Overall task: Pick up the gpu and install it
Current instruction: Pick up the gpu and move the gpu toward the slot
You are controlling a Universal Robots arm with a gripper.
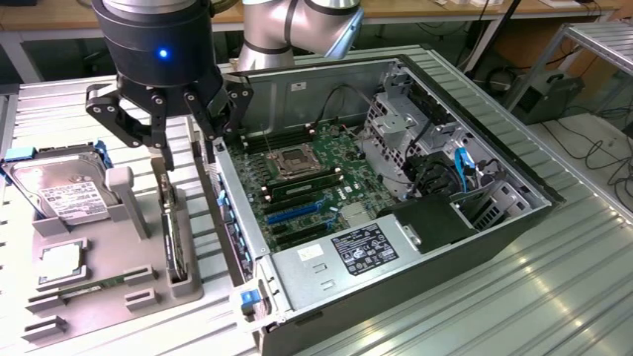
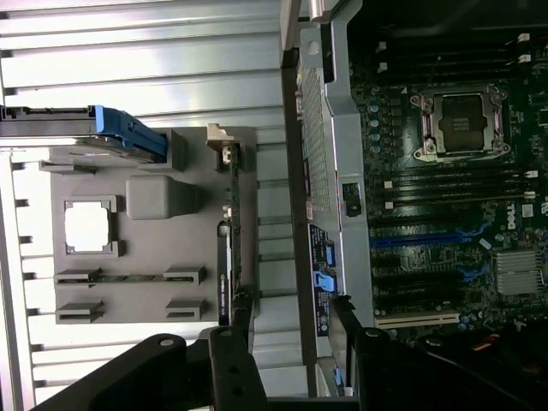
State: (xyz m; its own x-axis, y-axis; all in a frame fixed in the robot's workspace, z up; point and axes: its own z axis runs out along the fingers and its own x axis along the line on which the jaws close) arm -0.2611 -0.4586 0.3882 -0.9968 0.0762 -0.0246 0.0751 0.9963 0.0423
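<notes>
The pincer (image 1: 190,148) of a robot arm hangs with its fingers (image 1: 150,135) spread wide and nothing between them, above the strip where a grey tray (image 1: 117,252) meets the open case (image 1: 316,81); the gpu (image 1: 170,222) stands on edge in the tray's slot nearest the case, directly below the fingers and apart from them, its thin upper edge facing up; in the wrist view one finger lies in line with the card and the other nearer the case wall, so the pincer looks set a little to the case side of the card. Further out on the tray stand a hard drive (image 1: 59,194) and a square chip (image 1: 61,261); on the exterior view's right the board (image 1: 307,159) lies exposed inside the case, its blue slots (image 1: 292,211) bare; all rests on a ribbed metal table (image 1: 475,311). By the look of it the work is at the approach to the pick, with no grasp made and nothing installed; a sound grip would call for the fingers to straddle the card's narrow edge squarely, clear of the slot's walls and the case rim beside it.
</notes>
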